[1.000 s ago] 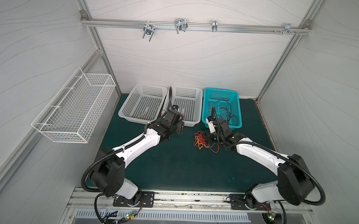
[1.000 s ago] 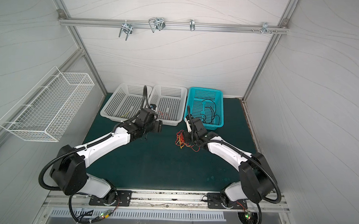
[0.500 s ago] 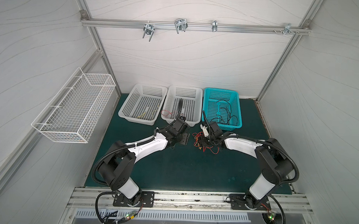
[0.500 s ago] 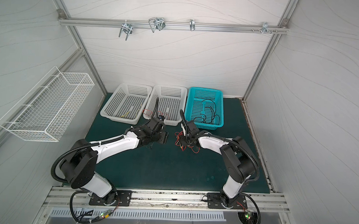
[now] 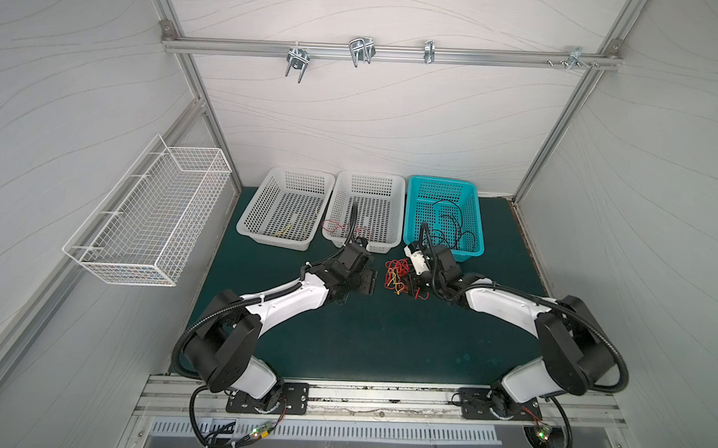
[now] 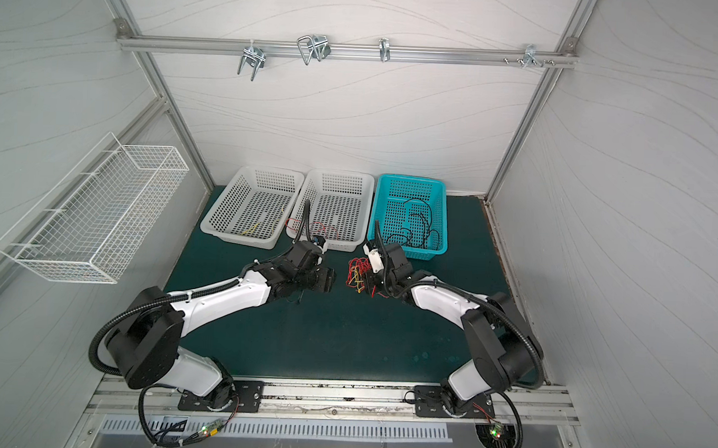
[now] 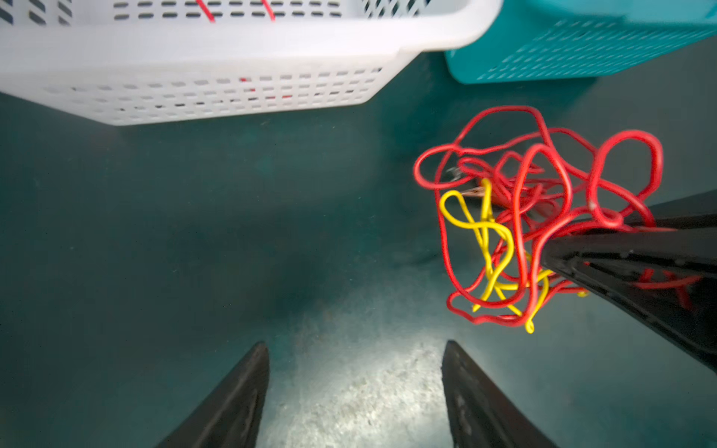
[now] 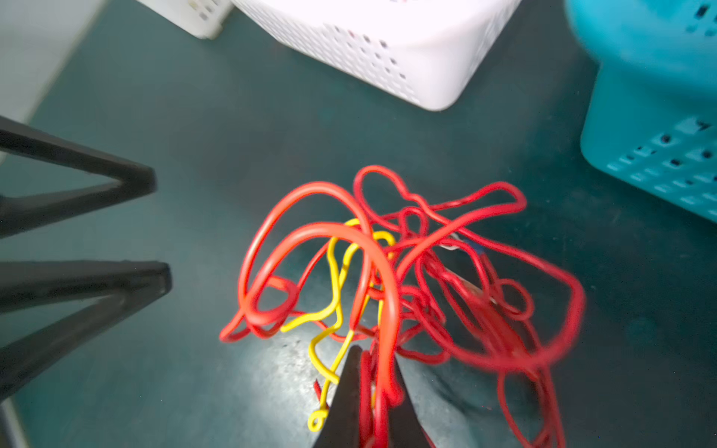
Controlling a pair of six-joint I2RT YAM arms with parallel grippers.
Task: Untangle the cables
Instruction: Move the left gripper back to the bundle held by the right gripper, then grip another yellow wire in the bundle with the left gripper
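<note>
A tangle of red and yellow cables [image 5: 396,273] [image 6: 356,272] sits on the green mat in front of the baskets. My right gripper [image 8: 374,353] is shut on red strands of the cables [image 8: 388,271], with a yellow strand beside one finger. The bundle looks slightly lifted in the left wrist view, where the right gripper [image 7: 547,248] pinches the cables [image 7: 523,217]. My left gripper [image 7: 355,345] is open and holds nothing. It stands just left of the tangle in both top views [image 5: 371,281] [image 6: 332,280], a short gap away.
Three baskets stand at the back: a white basket [image 5: 273,241] holding a yellow cable [image 5: 284,230], a middle white basket [image 5: 400,206] holding a red cable [image 5: 334,226], and a teal basket [image 5: 442,179] holding black cables [image 5: 449,220]. A wire basket [image 5: 149,216] hangs on the left wall.
My right gripper has shut on the tangle. My left gripper has come away from the middle basket to just left of the tangle, still open.
</note>
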